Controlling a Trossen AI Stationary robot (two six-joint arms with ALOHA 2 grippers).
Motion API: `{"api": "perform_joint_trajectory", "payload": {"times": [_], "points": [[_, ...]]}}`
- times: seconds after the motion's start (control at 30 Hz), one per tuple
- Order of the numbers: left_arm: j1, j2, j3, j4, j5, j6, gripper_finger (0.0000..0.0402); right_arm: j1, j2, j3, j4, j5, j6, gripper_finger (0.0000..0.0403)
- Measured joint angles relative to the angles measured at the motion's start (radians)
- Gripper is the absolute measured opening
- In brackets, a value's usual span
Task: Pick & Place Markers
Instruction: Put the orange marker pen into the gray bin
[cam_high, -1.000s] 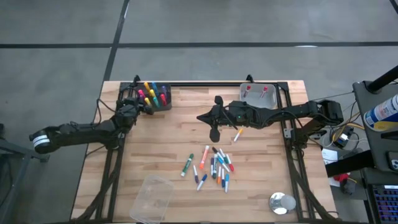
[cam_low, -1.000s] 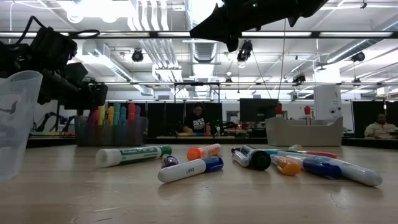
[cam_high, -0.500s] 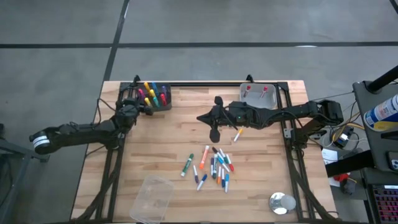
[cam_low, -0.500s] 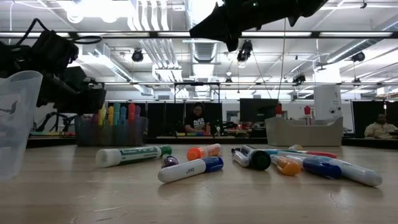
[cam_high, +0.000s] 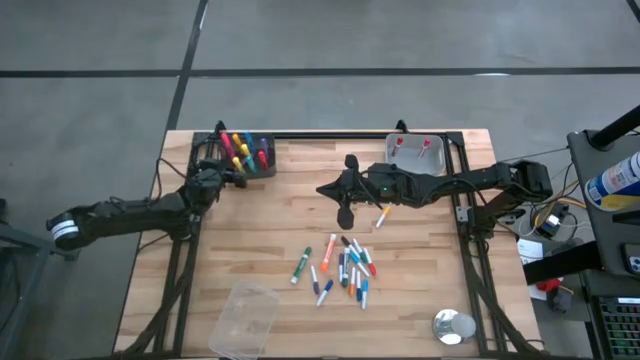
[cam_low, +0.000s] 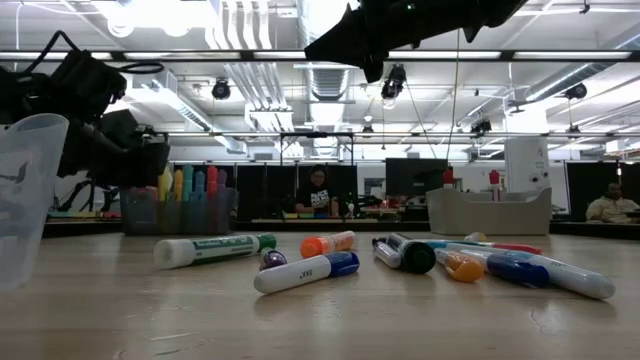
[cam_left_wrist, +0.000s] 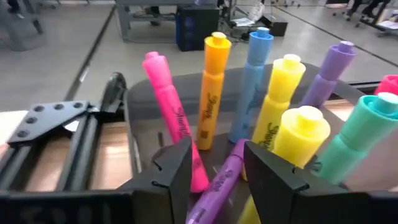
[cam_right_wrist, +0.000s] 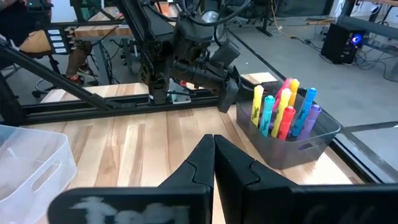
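Markers, short capped pens in many colours, lie in a loose pile near the middle of the wooden surface. More stand in a dark see-through bin at the far left corner. The left hand is right at that bin, fingers spread, gripping nothing, with a purple pen lying between them. The right hand hangs clenched and empty above the middle. If the left hand pulls away crooked, it could bump the standing pens and tip them. The writing on some of the pens is clear enough to read.
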Motion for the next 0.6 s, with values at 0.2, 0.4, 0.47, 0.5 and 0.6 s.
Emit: {"api": "perform_joint_trajectory", "payload": {"times": [0.2,0.4,0.47,0.5,0.6], "points": [[-0.006,-0.093,0.081,-0.185,0.036,-0.034,0.0145,0.019,-0.046,0.000,0.004,0.004,-0.030,0.0008],[-0.009,-0.221,0.288,-0.657,0.064,-0.004,0.0145,0.059,-0.095,0.000,-0.037,0.052,-0.118,0.0008],[-0.010,-0.256,0.385,-0.803,0.078,-0.008,0.0145,0.072,-0.099,0.000,-0.034,0.055,-0.134,0.0008],[-0.010,-0.272,0.434,-0.867,0.089,-0.016,0.0145,0.078,-0.102,0.000,-0.035,0.055,-0.146,0.0008],[-0.010,-0.313,0.566,-0.998,0.157,-0.046,0.0145,0.089,-0.104,0.000,-0.036,0.053,-0.145,0.0008]]}}
